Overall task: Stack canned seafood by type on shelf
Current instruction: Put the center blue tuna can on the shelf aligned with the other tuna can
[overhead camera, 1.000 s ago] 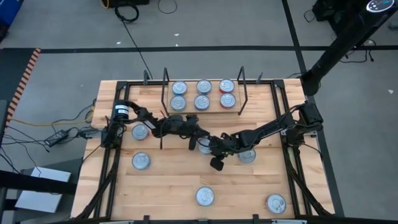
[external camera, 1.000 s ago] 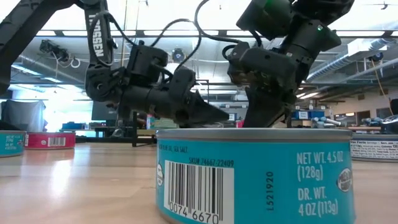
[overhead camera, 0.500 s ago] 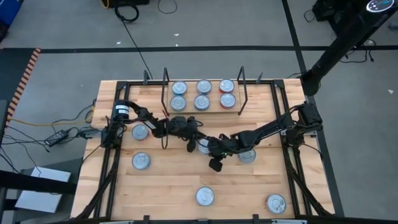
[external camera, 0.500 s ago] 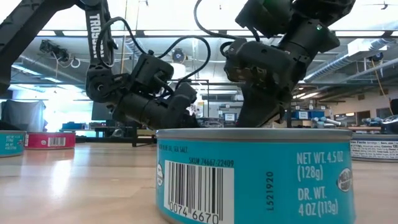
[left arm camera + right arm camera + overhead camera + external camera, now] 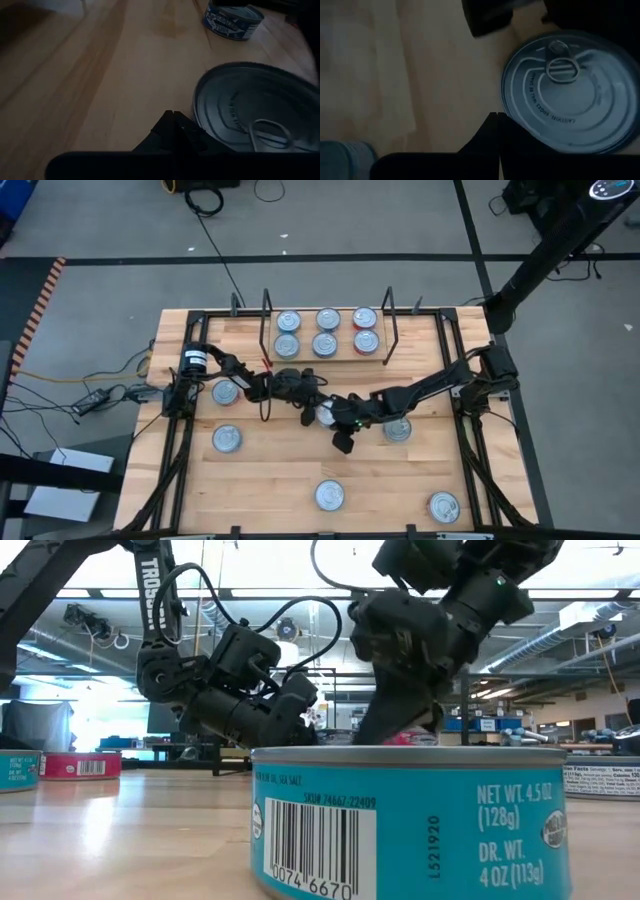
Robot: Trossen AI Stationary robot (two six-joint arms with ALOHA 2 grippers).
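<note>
Both dark grippers meet at mid-tabletop over one flat round silver-lidded tin (image 5: 325, 414) — left gripper (image 5: 173, 121) and right gripper (image 5: 496, 120) each clenched, tips beside its rim, grasping nothing. The narrow light-wood shelf (image 5: 325, 356) at the far edge carries six tins.

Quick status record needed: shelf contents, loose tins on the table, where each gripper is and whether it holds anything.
Shelf: narrow light-wood board with black wire uprights, at the table's far edge.
On shelf: six flat round tins with silver lids, two rows of three; the right-hand pair shows red sides.
Loose tins: six on the big wooden tabletop.
Centre tin: lies between both grippers, not lifted.
Left gripper: shut, at the centre tin's left rim, holding nothing.
Right gripper: shut, at its right rim, holding nothing.
</note>
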